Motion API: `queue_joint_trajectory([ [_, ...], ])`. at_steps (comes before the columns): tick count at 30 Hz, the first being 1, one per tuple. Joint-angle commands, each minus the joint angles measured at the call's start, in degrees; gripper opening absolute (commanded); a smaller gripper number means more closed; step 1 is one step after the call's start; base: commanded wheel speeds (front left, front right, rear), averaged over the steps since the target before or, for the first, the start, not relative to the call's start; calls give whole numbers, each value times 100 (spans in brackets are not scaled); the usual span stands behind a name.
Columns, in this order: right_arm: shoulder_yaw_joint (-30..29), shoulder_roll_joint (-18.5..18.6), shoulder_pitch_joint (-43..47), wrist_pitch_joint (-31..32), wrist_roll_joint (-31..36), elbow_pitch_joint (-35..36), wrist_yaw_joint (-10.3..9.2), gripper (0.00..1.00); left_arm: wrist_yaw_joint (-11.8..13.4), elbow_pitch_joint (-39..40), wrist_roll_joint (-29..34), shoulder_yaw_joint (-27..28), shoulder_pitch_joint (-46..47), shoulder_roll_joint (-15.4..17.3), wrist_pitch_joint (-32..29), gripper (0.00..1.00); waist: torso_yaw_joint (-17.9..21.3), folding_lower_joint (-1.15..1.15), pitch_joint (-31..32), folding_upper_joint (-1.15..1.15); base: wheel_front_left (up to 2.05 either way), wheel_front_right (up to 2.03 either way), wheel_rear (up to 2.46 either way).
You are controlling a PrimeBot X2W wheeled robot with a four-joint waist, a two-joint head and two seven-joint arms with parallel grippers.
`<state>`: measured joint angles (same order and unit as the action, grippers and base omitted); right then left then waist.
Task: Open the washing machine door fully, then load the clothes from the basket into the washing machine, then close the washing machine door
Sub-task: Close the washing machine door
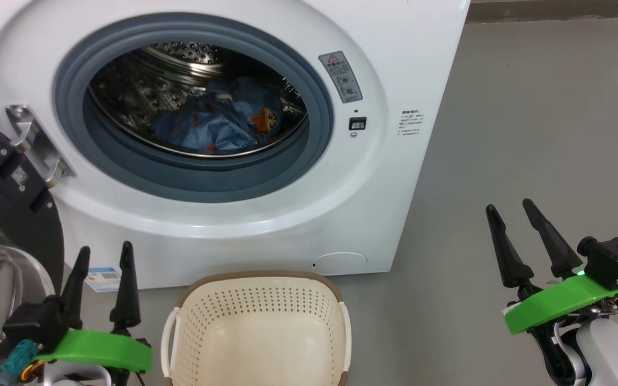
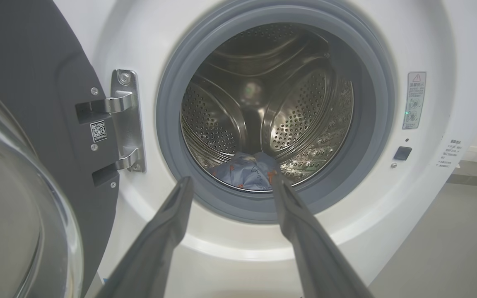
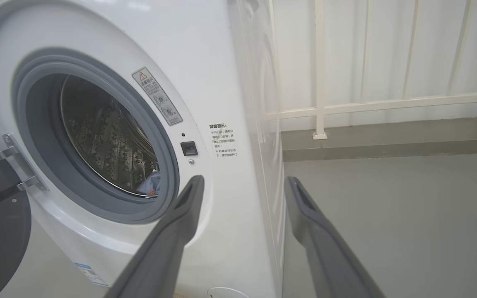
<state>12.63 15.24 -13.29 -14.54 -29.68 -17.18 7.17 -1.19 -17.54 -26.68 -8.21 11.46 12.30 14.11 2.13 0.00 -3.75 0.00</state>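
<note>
The left gripper (image 1: 105, 247) holds its two dark fingers apart with nothing between them. They point at the front of the washing machine (image 1: 427, 64), just left of the basket (image 1: 258, 275). The right gripper (image 1: 508, 205) is spread the same way and empty, over grey floor (image 1: 534, 134) well to the right of the machine.

Close on the left gripper's left stands the door (image 1: 14, 203), swung wide on its steel hinge (image 1: 32, 140), with the glass bulge nearest the arm. The basket sits on the floor against the machine's foot, between the two grippers. Left of it is a small blue label (image 1: 102, 279).

The clothes (image 1: 218, 120) lie in a heap at the bottom of the drum (image 1: 180, 59), far inside the grey rubber ring (image 1: 196, 185).

The picture's left edge cuts off the door, and the bottom edge cuts off the basket's near end. In the wrist views the ring's lower lip hides most of the clothes. The printing on the warning sticker (image 1: 341, 76) is too small to read.
</note>
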Motion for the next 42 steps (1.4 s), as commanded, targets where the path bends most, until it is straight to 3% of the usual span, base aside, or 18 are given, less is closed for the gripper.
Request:
queue_joint_trajectory([
  [1, 104, 101, -63, -46, -75, 108, 32, 100, 58, 125, 48, 164, 172, 186, 1, 100, 2, 0, 5, 0, 0, 0, 0],
  [28, 124, 79, -67, -46, -89, 103, 32, 100, 125, 117, -26, 81, 190, 240, 4, 100, 15, 0, 7, 0, -2, 3, -2],
  [42, 97, 62, -59, -46, -69, 128, 32, 100, 131, 125, -119, 104, 192, 207, 35, 100, -17, 0, -10, 0, -125, 149, -24],
])
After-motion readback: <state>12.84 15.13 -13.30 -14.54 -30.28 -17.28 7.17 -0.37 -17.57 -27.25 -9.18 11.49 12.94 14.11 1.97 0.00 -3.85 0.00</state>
